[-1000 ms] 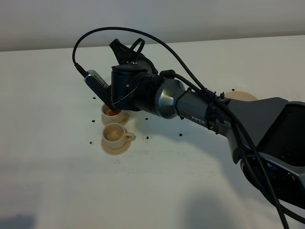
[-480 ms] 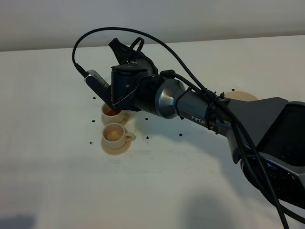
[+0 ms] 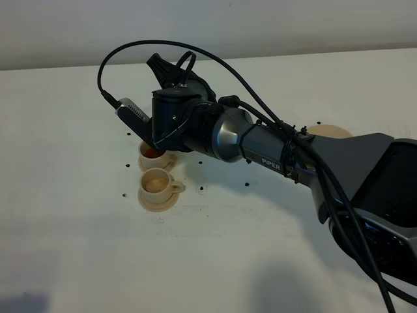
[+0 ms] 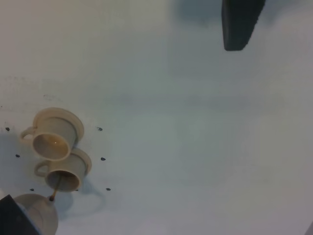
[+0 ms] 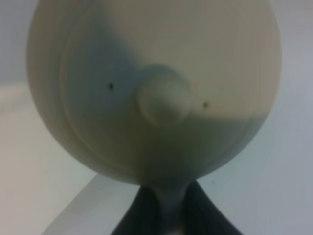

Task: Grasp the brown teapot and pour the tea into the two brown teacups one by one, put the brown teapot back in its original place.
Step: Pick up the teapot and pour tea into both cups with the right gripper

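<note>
Left wrist view: Left gripper [image 4: 238, 24] shows only one dark finger, so I cannot tell whether it is apart or together; both cups and the pot sit well away from it.
Exterior high view: right arm [image 3: 221, 134] stretches across the white table [image 3: 65, 248], with its wrist hanging over the cups.
Near teacup [image 3: 158, 183]: clear of the hand on the camera side; it stands upright on its small saucer [image 3: 148, 202], pale tan, with its loop pointing back toward the arm.
Far teacup [image 3: 155, 154]: directly under the wrist and half hidden by it; reddish-brown liquid shows inside.
Dark specks [image 3: 125, 165]: scattered on the table around both cups.
Brown teapot [image 5: 154, 73]: hidden behind the wrist from the high camera; it sits just beyond the fingertips and fills the right wrist view.
Right gripper [image 5: 166, 213]: clamped on the pot's loop handle [image 5: 167, 203], with a dark finger on each side of it.
Teapot look: round, squat and pale tan; a rounded knob [image 5: 164, 100] sits mid-lid, two tiny dark dots mark the lid, and part of it is in shadow.
Spout [image 4: 51, 197]: just beside the far cup's rim, with a thin dark line running from its tip into that cup.
Original place [image 3: 329, 130]: a flat pale tan disc far back along the arm from the hand, partly covered by the arm.
</note>
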Robot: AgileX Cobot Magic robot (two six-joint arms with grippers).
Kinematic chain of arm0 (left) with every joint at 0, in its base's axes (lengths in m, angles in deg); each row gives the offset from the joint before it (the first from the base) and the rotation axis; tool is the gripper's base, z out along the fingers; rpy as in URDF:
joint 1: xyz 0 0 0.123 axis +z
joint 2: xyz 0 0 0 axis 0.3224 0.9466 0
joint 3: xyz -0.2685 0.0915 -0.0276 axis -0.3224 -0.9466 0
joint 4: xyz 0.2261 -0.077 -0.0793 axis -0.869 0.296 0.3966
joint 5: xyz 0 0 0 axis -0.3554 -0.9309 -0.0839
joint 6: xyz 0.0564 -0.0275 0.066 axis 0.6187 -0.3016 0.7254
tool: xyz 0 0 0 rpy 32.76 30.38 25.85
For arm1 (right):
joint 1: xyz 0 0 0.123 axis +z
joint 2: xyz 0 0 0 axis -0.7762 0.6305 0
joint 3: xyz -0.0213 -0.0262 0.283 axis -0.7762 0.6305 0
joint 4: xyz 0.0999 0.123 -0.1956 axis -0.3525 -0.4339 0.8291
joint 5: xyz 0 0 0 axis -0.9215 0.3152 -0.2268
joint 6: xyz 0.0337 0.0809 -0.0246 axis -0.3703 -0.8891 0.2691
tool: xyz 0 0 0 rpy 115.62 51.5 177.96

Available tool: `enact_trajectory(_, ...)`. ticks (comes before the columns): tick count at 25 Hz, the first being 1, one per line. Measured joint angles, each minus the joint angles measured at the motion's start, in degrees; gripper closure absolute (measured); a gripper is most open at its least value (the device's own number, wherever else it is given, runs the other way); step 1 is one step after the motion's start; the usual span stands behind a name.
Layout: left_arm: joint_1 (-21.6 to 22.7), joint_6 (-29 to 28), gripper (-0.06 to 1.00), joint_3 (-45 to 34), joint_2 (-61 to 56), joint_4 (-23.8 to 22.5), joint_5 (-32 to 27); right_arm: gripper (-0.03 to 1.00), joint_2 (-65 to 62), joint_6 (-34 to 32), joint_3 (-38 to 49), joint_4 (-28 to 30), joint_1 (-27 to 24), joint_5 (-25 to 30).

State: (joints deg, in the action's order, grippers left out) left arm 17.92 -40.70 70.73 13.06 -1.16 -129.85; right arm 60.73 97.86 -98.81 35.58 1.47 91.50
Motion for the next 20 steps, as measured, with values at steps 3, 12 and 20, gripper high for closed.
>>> enact_trajectory(3, 0.0, 0.0, 0.33, 0.0, 0.0, 0.0, 0.0, 0.84, 0.0, 0.0, 0.0, 0.21, 0.0, -0.55)
enact_trajectory(12, 0.0, 0.0, 0.33, 0.0, 0.0, 0.0, 0.0, 0.84, 0.0, 0.0, 0.0, 1.3, 0.0, -1.49)
enact_trajectory(20, 0.0, 0.0, 0.33, 0.0, 0.0, 0.0, 0.0, 0.84, 0.0, 0.02, 0.0, 1.93, 0.0, -2.48)
